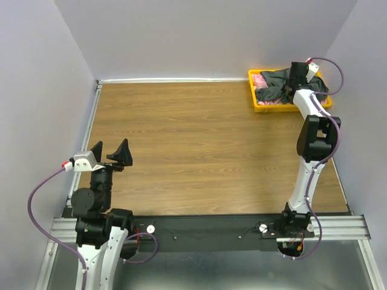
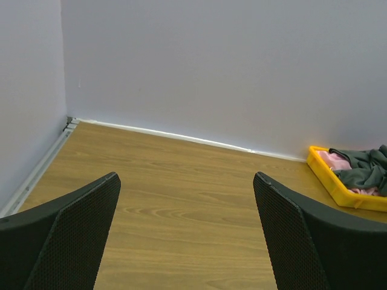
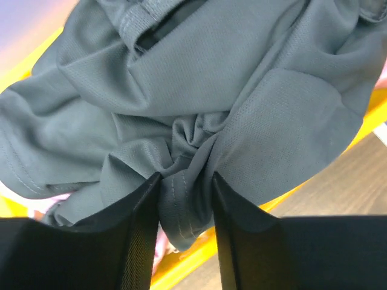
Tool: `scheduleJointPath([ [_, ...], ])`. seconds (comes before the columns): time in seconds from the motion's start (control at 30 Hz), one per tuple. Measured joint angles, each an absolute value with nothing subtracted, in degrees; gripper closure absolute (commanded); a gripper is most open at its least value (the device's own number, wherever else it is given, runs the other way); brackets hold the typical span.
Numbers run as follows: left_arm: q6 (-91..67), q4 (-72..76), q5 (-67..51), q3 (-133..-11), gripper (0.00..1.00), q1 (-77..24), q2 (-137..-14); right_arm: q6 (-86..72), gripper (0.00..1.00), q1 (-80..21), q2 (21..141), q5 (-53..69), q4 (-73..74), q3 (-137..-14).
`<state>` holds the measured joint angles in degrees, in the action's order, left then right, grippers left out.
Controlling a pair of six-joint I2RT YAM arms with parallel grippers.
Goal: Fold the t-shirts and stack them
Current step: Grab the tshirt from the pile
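Right claw (image 3: 186, 179) pinching grey t-shirt (image 3: 242, 90) in far-right tray (image 1: 269, 109) | left claw (image 1: 110, 147) agape near left edge of table (image 1: 199, 151)

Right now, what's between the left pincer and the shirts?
Only bare wooden table, from left pincer to the yellow tray holding the grey shirt and pink shirt. Top external and left wrist views show it.

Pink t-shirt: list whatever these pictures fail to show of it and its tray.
- Pink t-shirt: top external, mostly buried under the grey t-shirt; shape unreadable.
- Yellow tray: right wrist, only rim slivers past the cloth; top external, partly behind the right arm.
- Left wrist: tray cut off by the right frame edge.
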<state>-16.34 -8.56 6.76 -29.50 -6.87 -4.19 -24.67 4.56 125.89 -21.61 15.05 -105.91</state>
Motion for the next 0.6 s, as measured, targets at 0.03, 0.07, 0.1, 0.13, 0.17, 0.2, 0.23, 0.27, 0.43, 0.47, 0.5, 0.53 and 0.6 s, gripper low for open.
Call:
scheduleJointPath([
  [0.03, -16.38, -8.60, 6.76, -29.50, 0.02, -6.87, -4.27, -24.40, 0.76, 4.71, 126.06, -21.08, 15.07, -106.26],
  [0.07, -16.43, -8.73, 6.76, -29.50, 0.03, -6.87, -4.36, -24.03, 0.83, 4.75, 126.10, -20.71, 15.07, -106.39],
  [0.1, -16.56, -8.84, 6.76, -29.50, 0.04, -6.87, -4.38, -23.53, 0.97, 4.84, 126.10, -20.14, 15.03, -106.50],
  [0.13, -16.58, -8.86, 6.76, -29.50, 0.05, -6.87, -4.38, -22.85, 0.99, 4.84, 126.10, -19.73, 14.96, -106.56],
  [0.17, -16.64, -8.88, 6.76, -29.50, 0.05, -6.87, -4.38, -22.17, 0.99, 4.86, 126.10, -19.14, 14.92, -106.56],
  [0.2, -16.73, -8.91, 6.76, -29.50, 0.05, -6.87, -4.38, -21.96, 0.99, 4.86, 126.02, -18.50, 14.81, -106.34],
  [0.23, -16.80, -8.93, 6.76, -29.50, 0.05, -6.87, -4.38, -21.28, 0.99, 4.86, 125.47, -17.69, 14.63, -105.49],
  [0.27, -16.82, -8.95, 6.76, -29.50, 0.06, -6.87, -4.38, -20.88, 0.99, 4.86, 124.40, -16.84, 14.72, -103.94],
  [0.43, -16.84, -8.95, 6.83, -29.50, 0.06, -6.87, -4.29, -19.92, 0.99, 4.86, 111.18, -9.74, 15.57, -89.27],
  [0.47, -16.84, -8.95, 6.83, -29.50, 0.07, -6.87, -4.25, -19.99, 0.99, 4.51, 106.06, -7.88, 16.88, -86.08],
  [0.5, -16.82, -8.88, 6.85, -29.50, 0.07, -6.90, -4.16, -20.08, 0.99, 4.29, 103.33, -6.57, 17.32, -84.47],
  [0.53, -16.82, -8.88, 6.85, -29.50, 0.07, -6.90, -4.05, -20.10, 0.99, 3.36, 98.00, -5.13, 18.13, -82.13],
  [0.6, -16.80, -8.88, 6.87, -29.50, 0.07, -7.22, -3.70, -20.16, 0.99, -0.21, 90.54, -3.73, 19.92, -79.46],
])
